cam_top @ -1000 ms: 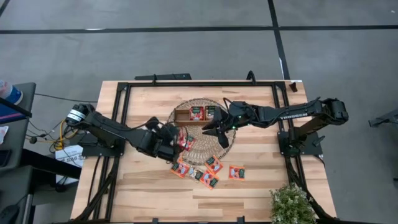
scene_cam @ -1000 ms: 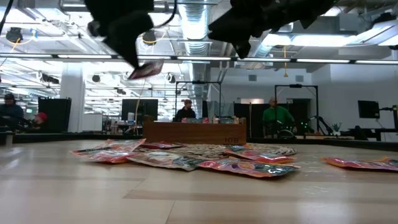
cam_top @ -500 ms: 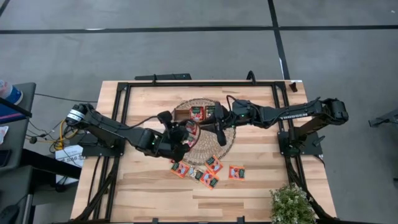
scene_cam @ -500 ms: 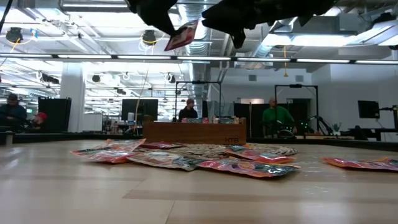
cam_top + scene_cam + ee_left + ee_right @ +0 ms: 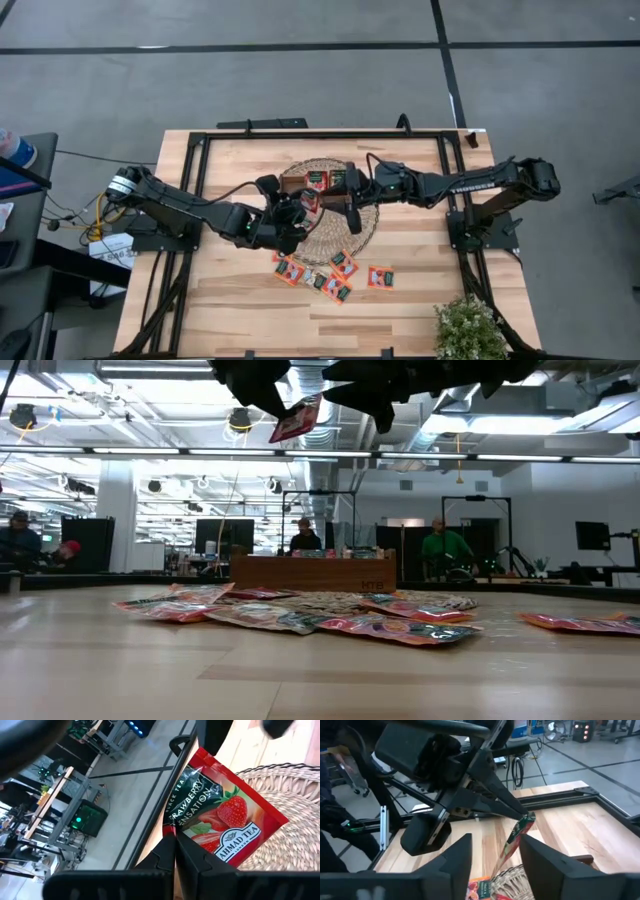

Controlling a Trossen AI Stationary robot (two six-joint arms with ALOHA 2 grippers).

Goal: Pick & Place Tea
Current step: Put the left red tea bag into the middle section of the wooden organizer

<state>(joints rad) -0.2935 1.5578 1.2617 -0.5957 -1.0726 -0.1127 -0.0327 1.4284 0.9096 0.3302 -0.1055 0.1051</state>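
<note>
Overhead: left gripper point(image 5: 303, 203) pinches a strawberry tea sachet point(image 5: 309, 199) above the woven mat point(image 5: 330, 240), near the wooden tray point(image 5: 296, 185); right gripper point(image 5: 352, 208) hovers just right, fingers parted, empty. Loose sachets point(image 5: 330, 276) lie nearer.

Table level: held sachet point(image 5: 297, 419) hangs high.

Left wrist: fingers point(image 5: 167, 851) clenched on the sachet's corner point(image 5: 222, 825).

Right wrist: fingers point(image 5: 540, 857) apart around the sachet point(image 5: 517, 837).
</note>
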